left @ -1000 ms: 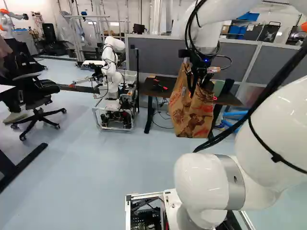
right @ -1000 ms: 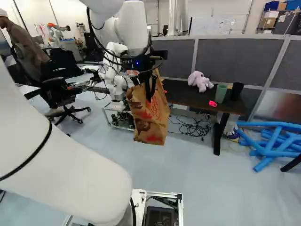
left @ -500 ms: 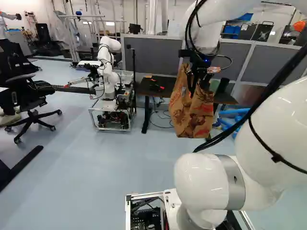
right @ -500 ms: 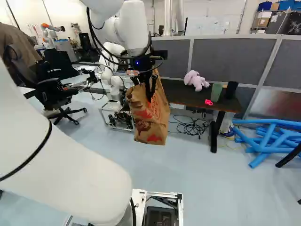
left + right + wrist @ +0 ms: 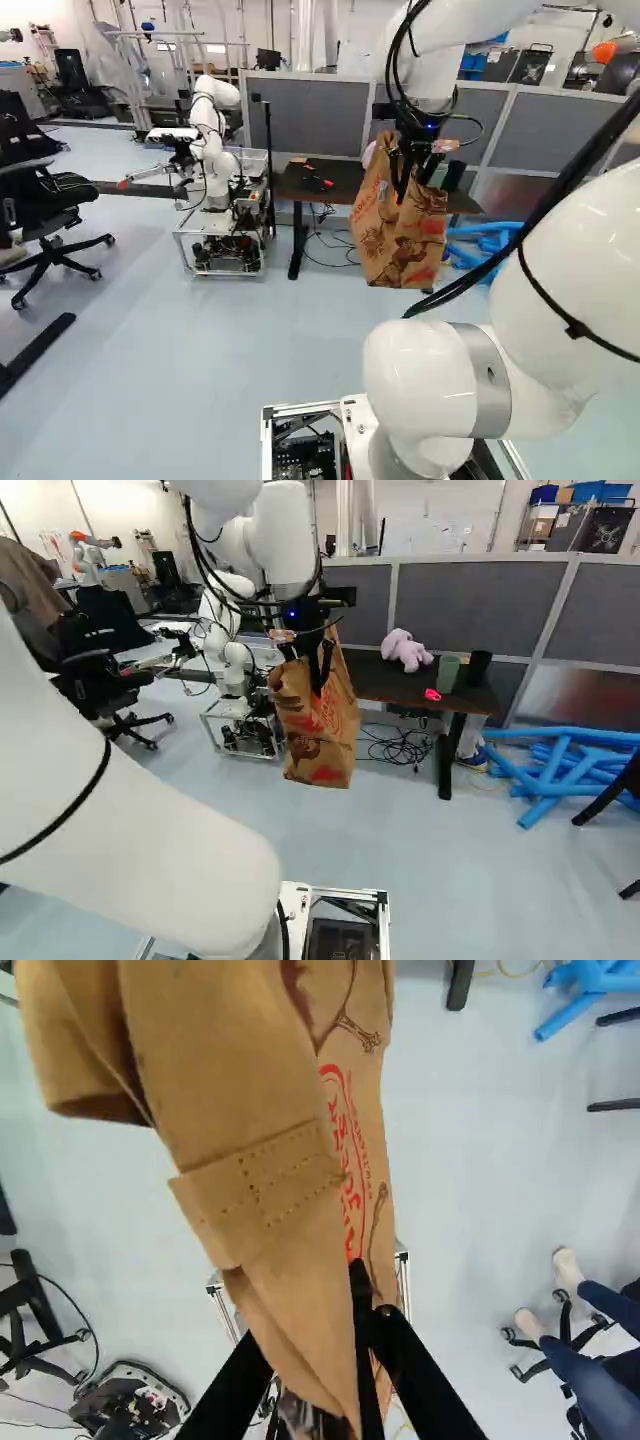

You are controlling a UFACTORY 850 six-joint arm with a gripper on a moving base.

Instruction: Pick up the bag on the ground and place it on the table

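The brown paper bag (image 5: 395, 235) hangs upright above the floor from my gripper (image 5: 402, 185) in the left base view. In the right base view, the same bag (image 5: 318, 745) is left of the dark table (image 5: 385, 688); in the left base view it covers part of the table (image 5: 340, 180). Seen from the wrist, the bag's folded top (image 5: 260, 1190) runs down between the two fingers of my gripper (image 5: 305, 1310), which are shut on it. The bag hides part of the fingers there.
On the table are a pink plush toy (image 5: 407, 650), a green cup (image 5: 448, 673), a black cup (image 5: 478, 668) and a red item (image 5: 432, 694). Blue tubes (image 5: 560, 770) lie right of it. Another robot (image 5: 215, 170) and an office chair (image 5: 50, 220) stand left.
The base has moved: the room, table included, shifts leftward in both base views. The arm keeps its pose over its lowest joint, and the bag stays held in my gripper.
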